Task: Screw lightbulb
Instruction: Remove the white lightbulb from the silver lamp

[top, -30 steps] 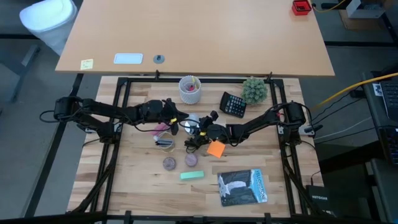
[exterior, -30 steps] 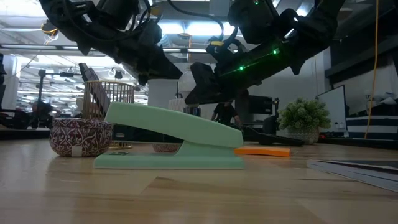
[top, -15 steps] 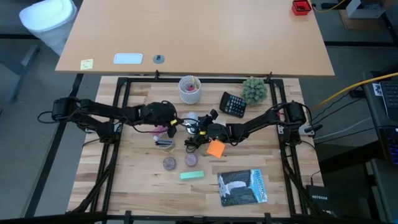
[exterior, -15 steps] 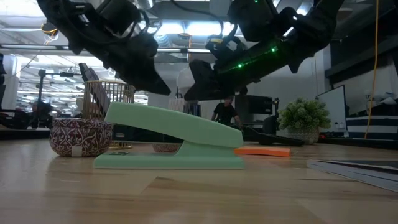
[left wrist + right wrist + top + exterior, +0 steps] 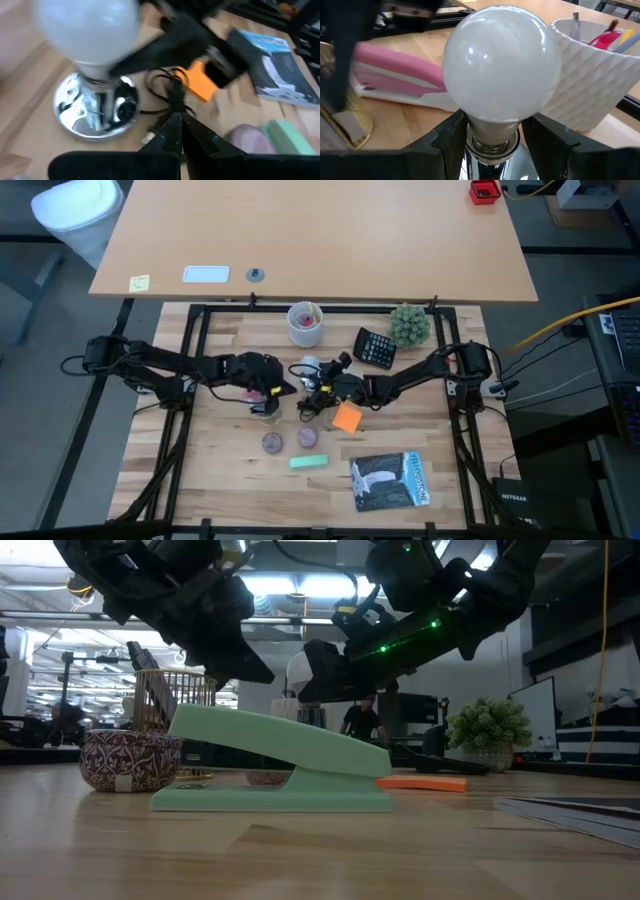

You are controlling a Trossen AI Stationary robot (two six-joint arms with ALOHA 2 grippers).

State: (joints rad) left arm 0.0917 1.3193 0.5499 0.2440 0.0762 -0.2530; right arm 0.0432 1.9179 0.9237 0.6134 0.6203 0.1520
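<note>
The white lightbulb [image 5: 502, 65] stands upright with its screw base in the silvery socket disc [image 5: 95, 112], which rests on the table; a black cord [image 5: 165, 82] leads off it. The bulb shows in the high view [image 5: 308, 367] near the table's middle. My right gripper [image 5: 495, 137] is closed around the socket's neck just under the bulb. My left gripper [image 5: 175, 122] is shut and empty, a short way from the bulb toward the table's left [image 5: 272, 388]. My right gripper pinches the socket's silvery upright neck [image 5: 492, 152], just under the bulb's base, between its two fingers [image 5: 451, 137], one on each side. The fingers come nearly level from the table's right. The socket stands on the table and the bulb is upright above the fingers.
A white cup of pens [image 5: 306, 323], a calculator [image 5: 375, 347] and a small plant [image 5: 408, 325] stand behind. An orange pad [image 5: 346, 418], a mint stapler [image 5: 309, 462], two small bowls [image 5: 272, 442] and a book [image 5: 390, 480] lie nearer. A pink thing [image 5: 262, 391] lies under my left gripper.
My left gripper has drawn back from the bulb, toward the table's near edge. My right gripper, the bulb and the socket have stayed in place.
</note>
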